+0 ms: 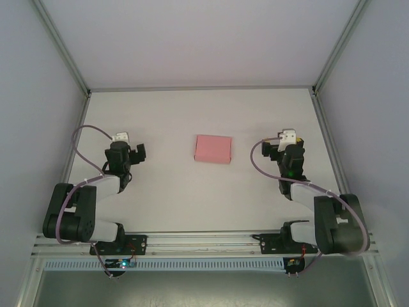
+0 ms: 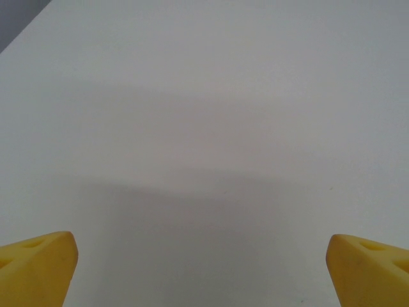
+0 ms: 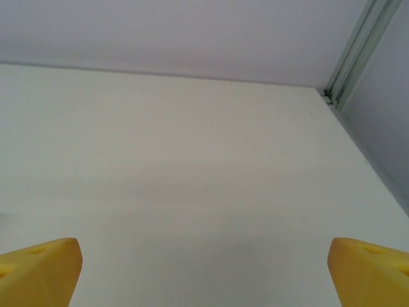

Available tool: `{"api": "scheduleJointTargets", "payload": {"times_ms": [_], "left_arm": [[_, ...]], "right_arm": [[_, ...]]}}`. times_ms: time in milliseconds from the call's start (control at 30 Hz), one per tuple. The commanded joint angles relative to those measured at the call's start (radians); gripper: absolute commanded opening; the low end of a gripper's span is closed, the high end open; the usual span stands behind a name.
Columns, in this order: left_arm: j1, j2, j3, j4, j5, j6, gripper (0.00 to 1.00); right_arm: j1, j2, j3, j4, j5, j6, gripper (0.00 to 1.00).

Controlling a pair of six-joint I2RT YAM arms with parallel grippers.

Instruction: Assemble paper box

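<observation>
Paper box: pink, small, rectangular. It lies flat near the middle of the white table, between the two arms and well apart from both.

Left gripper: yellow fingertips spread wide with nothing between them, over bare table.

Right gripper: yellow fingertips likewise spread wide and holding nothing. It faces the far right corner, where a metal frame rail rises.
</observation>
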Motion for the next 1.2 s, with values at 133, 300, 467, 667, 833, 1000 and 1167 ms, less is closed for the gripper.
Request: {"api": "scheduleJointTargets", "payload": {"times_ms": [133, 300, 467, 667, 833, 1000, 1167], "left_arm": [[0.018, 0.137, -0.025, 0.284, 0.054, 0.075, 1.00], [0.021, 0.159, -0.033, 0.335, 0.045, 0.074, 1.00], [0.021, 0.159, -0.033, 0.332, 0.044, 0.074, 1.00], [0.021, 0.160, -0.034, 0.335, 0.045, 0.074, 1.00], [0.021, 0.160, -0.033, 0.335, 0.046, 0.076, 1.00], [0.021, 0.160, -0.034, 0.334, 0.045, 0.074, 1.00], [0.021, 0.159, -0.034, 0.335, 0.046, 0.074, 1.00]], "right_arm": [[-0.009, 0.150, -0.027, 0.263, -0.112, 0.004, 0.98], [-0.055, 0.218, 0.024, 0.224, -0.090, 0.073, 0.98], [-0.044, 0.221, 0.012, 0.254, -0.071, 0.068, 0.98], [-0.043, 0.219, 0.007, 0.265, -0.070, 0.064, 0.98], [-0.044, 0.220, 0.007, 0.265, -0.070, 0.064, 0.98], [-0.043, 0.220, 0.010, 0.263, -0.068, 0.064, 0.98], [-0.041, 0.221, 0.008, 0.264, -0.066, 0.064, 0.98]]}}
